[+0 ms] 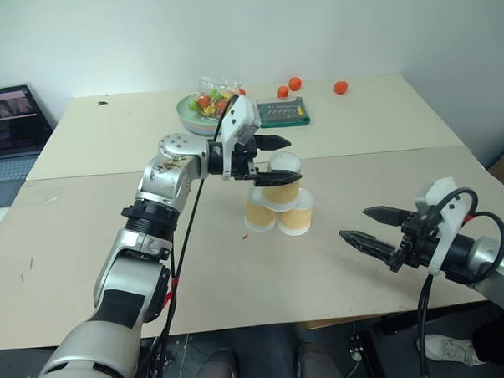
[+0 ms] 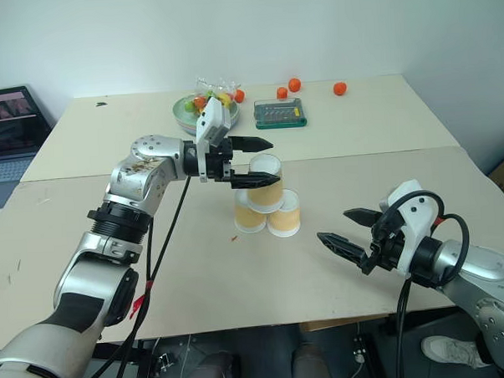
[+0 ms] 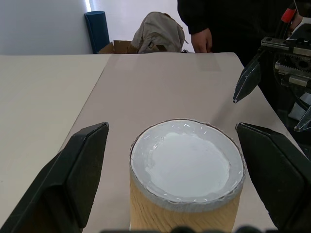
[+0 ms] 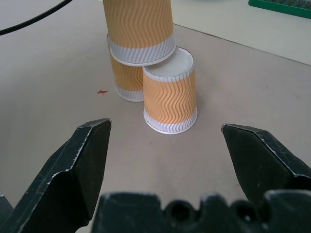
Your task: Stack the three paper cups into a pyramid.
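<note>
The three paper cups stand upside down as a pyramid in the middle of the table. Two lower cups (image 1: 259,214) (image 1: 296,216) sit side by side, and the top cup (image 1: 284,184) rests across them with its white base up. My left gripper (image 1: 276,160) is open around the top cup (image 3: 187,170), its fingers (image 3: 80,170) standing clear on both sides. My right gripper (image 1: 354,223) hangs open and empty to the right of the pyramid (image 4: 146,63), pointing towards it.
At the back of the table are a plate of fruit (image 1: 200,108), a green box (image 1: 284,112) and loose oranges (image 1: 340,87). A laptop (image 1: 7,133) sits at the far left. A person (image 3: 218,22) stands to the right of the table.
</note>
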